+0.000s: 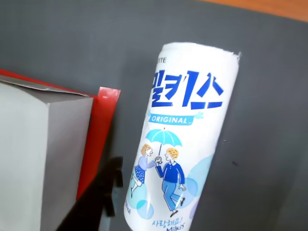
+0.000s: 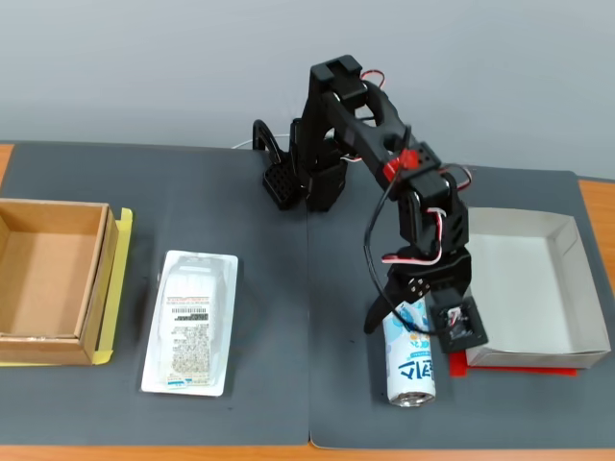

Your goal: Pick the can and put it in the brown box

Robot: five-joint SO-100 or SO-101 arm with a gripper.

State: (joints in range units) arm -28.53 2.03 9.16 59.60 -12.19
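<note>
The can point(image 2: 410, 363) is a slim white drink can with blue lettering. It lies on the dark grey mat near the front edge in the fixed view, its silver end toward the camera. It fills the wrist view point(image 1: 180, 139). My gripper point(image 2: 404, 331) is down over the can's far half, jaws apart, one on each side. One black finger point(image 1: 113, 185) shows left of the can with a small gap to it. The brown box point(image 2: 92, 288) sits at the far left of the table, empty, far from the gripper.
A white rectangular box point(image 2: 581, 288) on a red sheet point(image 2: 459, 363) stands just right of the can; its wall point(image 1: 43, 144) shows in the wrist view. A flat white blister package point(image 2: 189, 322) lies between the can and the brown box. The arm's base point(image 2: 312, 178) is at the back.
</note>
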